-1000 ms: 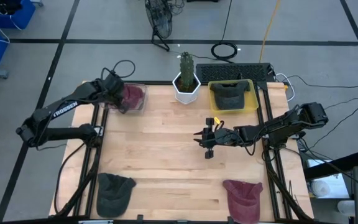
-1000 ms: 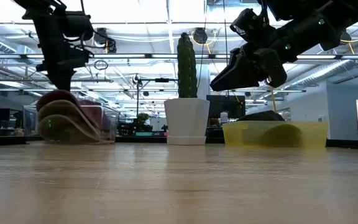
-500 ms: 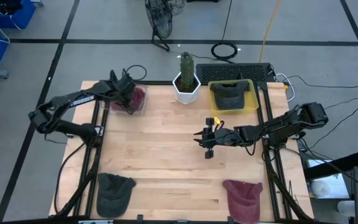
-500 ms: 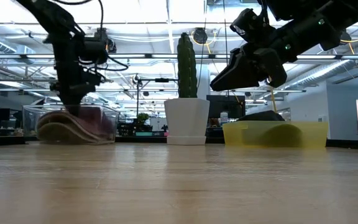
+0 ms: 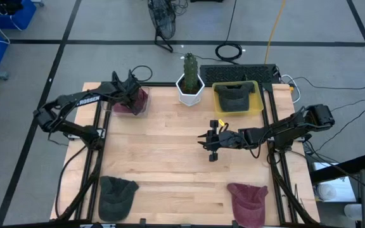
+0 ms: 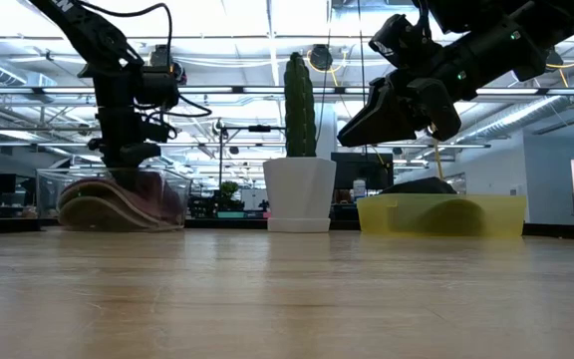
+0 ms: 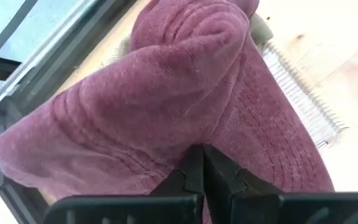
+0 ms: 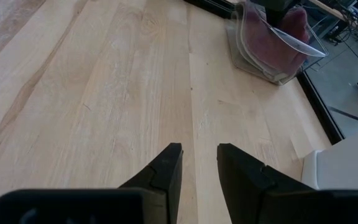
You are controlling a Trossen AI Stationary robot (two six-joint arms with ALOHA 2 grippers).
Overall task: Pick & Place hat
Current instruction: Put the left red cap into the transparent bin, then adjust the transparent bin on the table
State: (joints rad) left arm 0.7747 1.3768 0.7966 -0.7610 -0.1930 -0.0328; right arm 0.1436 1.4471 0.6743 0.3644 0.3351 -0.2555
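- The left gripper (image 5: 134,94) reaches into a clear bin (image 5: 143,107) at the table's (image 5: 170,158) far left corner, jaws pinched together on the fabric of a maroon hat (image 7: 185,106) lying inside it.
- That grip suits lowering the hat into the bin; whether the hat already rests fully on the bin floor is hard to tell.
- The right gripper (image 5: 210,140) hovers over the table's middle, jaws slightly apart and holding nothing, apparently waiting.
- A dark hat (image 5: 235,95) sits in a yellow bin (image 5: 256,106); a cactus pot (image 5: 189,88) stands between the bins.
- Two more hats, one dark (image 5: 116,193) and one maroon (image 5: 248,199), lie at the near edge.
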